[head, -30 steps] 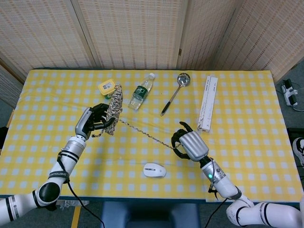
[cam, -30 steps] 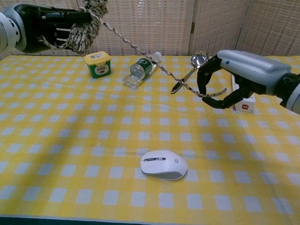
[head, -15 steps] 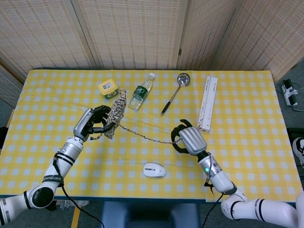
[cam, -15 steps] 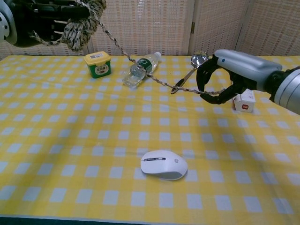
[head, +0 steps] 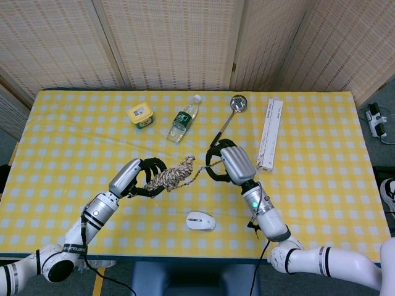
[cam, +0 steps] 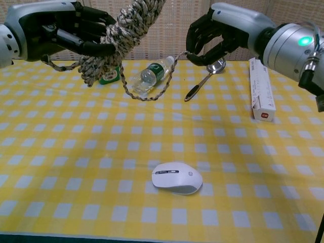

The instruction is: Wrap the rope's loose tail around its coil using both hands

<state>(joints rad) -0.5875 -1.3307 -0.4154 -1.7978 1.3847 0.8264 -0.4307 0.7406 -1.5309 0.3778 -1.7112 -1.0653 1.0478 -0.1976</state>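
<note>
My left hand grips a speckled rope coil and holds it above the table's middle. The coil lies roughly level in the head view. From it the loose tail sags in a short slack loop. That loop rises to my right hand, which pinches the tail's end close beside the coil. Both hands are off the yellow checked table.
A white mouse lies near the front edge. Behind the hands are a water bottle, a yellow tub, a ladle and a long white box.
My right hand has carried the tail's end up and left toward the coil, so the stretched tail now hangs slack. My left hand moved right and back toward me, tipping the coil level.
</note>
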